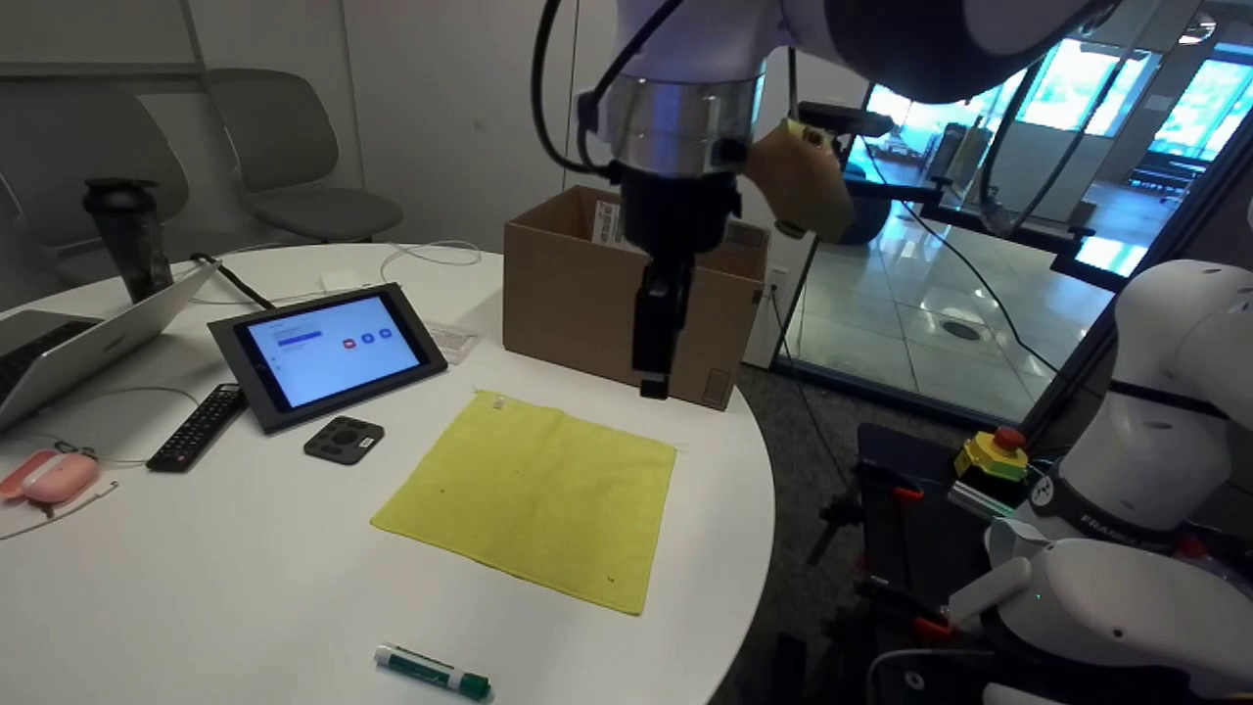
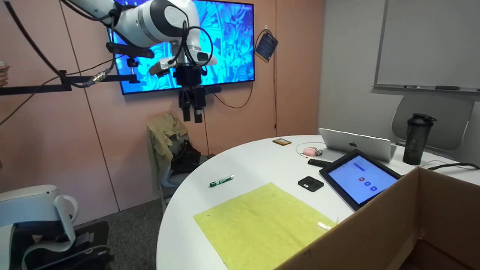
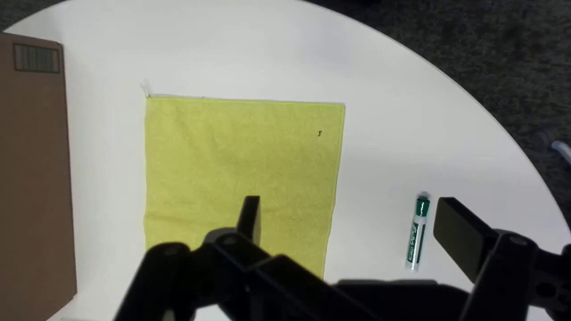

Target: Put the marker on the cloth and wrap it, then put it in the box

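Observation:
A green-and-white marker lies on the white table beside the cloth, apart from it; it shows in both exterior views (image 1: 433,673) (image 2: 221,181) and the wrist view (image 3: 417,234). The yellow cloth (image 1: 538,499) (image 2: 262,225) (image 3: 241,156) lies flat and unfolded with nothing on it. The open cardboard box (image 1: 597,313) (image 2: 360,236) (image 3: 33,178) stands on the table beside the cloth. My gripper (image 1: 654,384) (image 2: 192,115) (image 3: 352,223) points down, open and empty, high above the table. In the wrist view the marker appears between the fingers, near the right one, well below them.
A tablet (image 1: 333,348) (image 2: 362,178), a small black device (image 1: 344,440) (image 2: 311,183), a remote (image 1: 198,427) and a pink case (image 1: 61,477) lie on the table. A laptop (image 2: 356,144) and a dark bottle (image 2: 415,138) stand farther off. The table edge (image 3: 428,60) curves past the cloth and marker.

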